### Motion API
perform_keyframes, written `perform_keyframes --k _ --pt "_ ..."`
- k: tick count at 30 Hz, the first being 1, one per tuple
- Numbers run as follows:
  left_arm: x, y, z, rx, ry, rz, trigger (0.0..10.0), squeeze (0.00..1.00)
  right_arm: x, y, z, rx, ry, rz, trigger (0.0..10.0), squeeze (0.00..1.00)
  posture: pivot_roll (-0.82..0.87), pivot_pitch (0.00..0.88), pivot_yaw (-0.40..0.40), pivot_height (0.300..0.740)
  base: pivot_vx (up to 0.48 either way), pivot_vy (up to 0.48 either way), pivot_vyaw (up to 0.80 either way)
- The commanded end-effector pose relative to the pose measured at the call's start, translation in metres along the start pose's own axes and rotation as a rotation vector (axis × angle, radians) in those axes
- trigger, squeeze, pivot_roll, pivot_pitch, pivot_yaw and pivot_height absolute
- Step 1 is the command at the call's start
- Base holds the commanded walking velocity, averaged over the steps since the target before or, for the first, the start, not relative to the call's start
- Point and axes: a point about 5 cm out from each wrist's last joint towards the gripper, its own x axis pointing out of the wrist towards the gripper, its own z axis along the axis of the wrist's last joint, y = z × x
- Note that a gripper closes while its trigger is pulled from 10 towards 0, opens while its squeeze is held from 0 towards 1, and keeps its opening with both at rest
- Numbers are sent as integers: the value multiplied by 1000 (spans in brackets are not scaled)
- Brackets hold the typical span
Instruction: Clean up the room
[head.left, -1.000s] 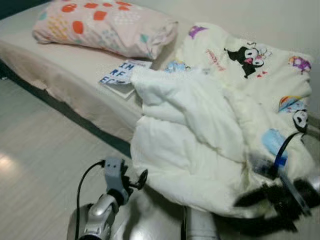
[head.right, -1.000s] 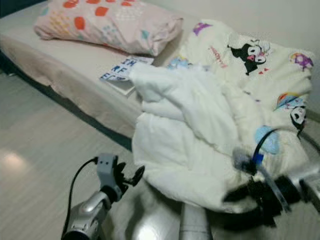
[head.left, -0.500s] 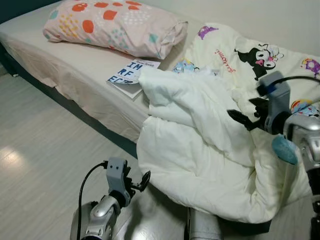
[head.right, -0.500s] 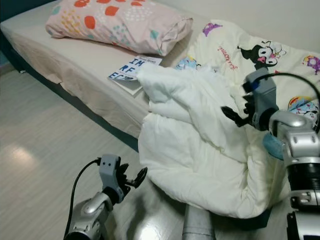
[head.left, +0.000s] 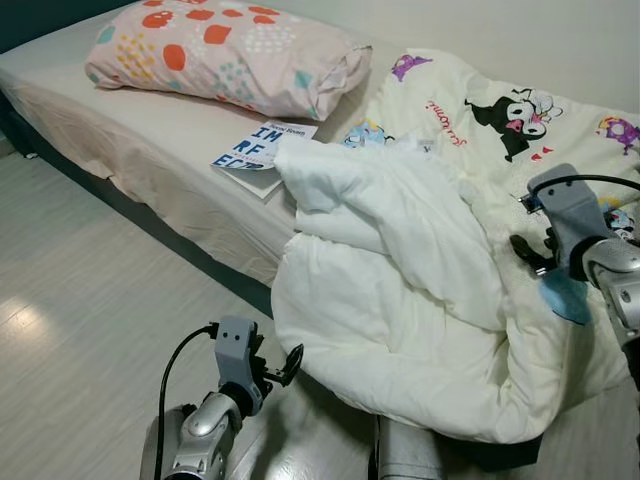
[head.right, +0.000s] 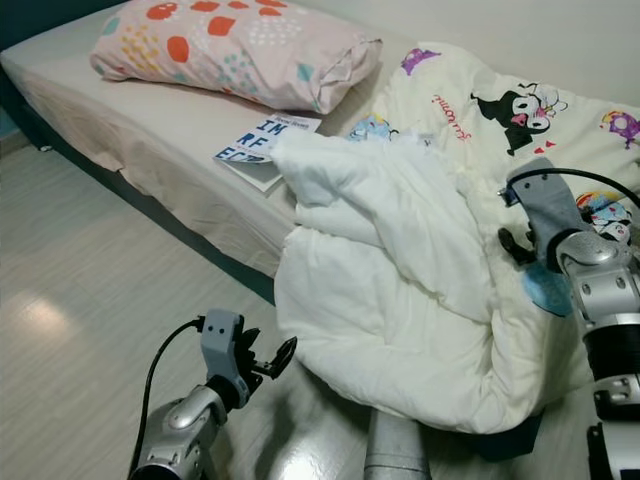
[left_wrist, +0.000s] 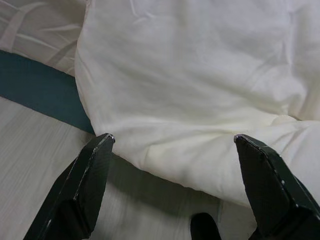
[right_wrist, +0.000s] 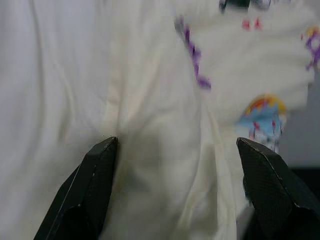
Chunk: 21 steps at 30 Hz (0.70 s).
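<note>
A cream comforter (head.left: 400, 270) with cartoon prints lies bunched on the bed, its white underside folded up and its lower part hanging over the bed's edge toward the floor. My right gripper (head.left: 528, 250) hovers open just above the comforter's right side; in the right wrist view its fingertips (right_wrist: 107, 145) stand wide apart over the printed fabric. My left gripper (head.left: 283, 366) is low near the floor, open, pointing at the hanging fold (left_wrist: 200, 100) and apart from it.
A pink spotted pillow (head.left: 230, 50) lies at the head of the bed (head.left: 130, 130). A book (head.left: 262, 148) with blue letters rests between pillow and comforter. Pale wood floor (head.left: 90, 300) stretches to the left. A wall runs behind the bed.
My right arm moved back from the comforter's front edge to above its right side, then shifted slightly to the right. The left arm has stayed put. The camera shifted a little.
</note>
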Motion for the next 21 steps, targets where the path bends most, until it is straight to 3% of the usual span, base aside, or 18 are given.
perform_keyframes --k 1,2,4,5,13,21 --pt "-3 -4 -9 -18 26 -4 10000 0 0 1 -20 -9 91 -1 10000 0 -173 216 0 429 0 0 0" --pt "-3 -4 -9 -20 26 -4 10000 0 -1 2 -25 -2 112 16 1647 0 -176 215 -1 429 0 0 0" --pt "-2 -5 -9 -20 25 -4 10000 0 -2 3 -28 3 126 27 1647 0 -176 215 -1 429 0 0 0" --pt "-2 -5 -9 -22 25 -4 10000 0 -5 2 -34 7 149 35 0 0 -180 216 -2 429 0 0 0" --pt "-1 -6 -9 -26 25 -4 10000 0 -15 -7 -47 1 192 43 0 0 -198 218 -6 429 0 0 0" --pt "1 -7 -9 -30 24 -5 10000 0 -41 -17 -57 -126 212 206 0 0 -196 216 -17 429 0 0 0"
